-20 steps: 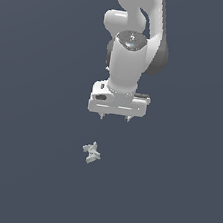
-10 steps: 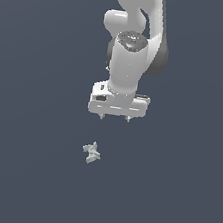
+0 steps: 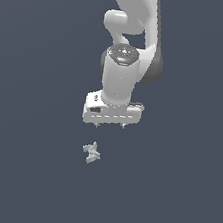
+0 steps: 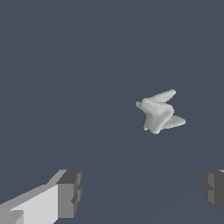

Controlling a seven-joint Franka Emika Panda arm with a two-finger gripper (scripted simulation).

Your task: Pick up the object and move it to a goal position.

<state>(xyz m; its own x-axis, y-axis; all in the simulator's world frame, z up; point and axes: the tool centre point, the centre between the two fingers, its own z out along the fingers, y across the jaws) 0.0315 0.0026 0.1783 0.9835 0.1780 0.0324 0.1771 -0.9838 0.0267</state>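
Observation:
The object (image 3: 91, 153) is a tiny pale grey-green jagged piece lying on the dark floor, in front of and slightly to the exterior view's left of the white arm. In the wrist view the object (image 4: 158, 113) shows its prongs fanned out. My gripper (image 3: 109, 126) hangs above the floor, apart from the object, with only short fingertips visible under the white hand. The wrist view shows the two fingers (image 4: 69, 193) spread wide with nothing between them, so the gripper (image 4: 142, 190) is open.
A flat, uniform dark blue-grey floor (image 3: 18, 170) spreads all around. The white arm (image 3: 129, 40) rises behind the gripper.
The gripper has shifted slightly lower toward the object. The object has not moved.

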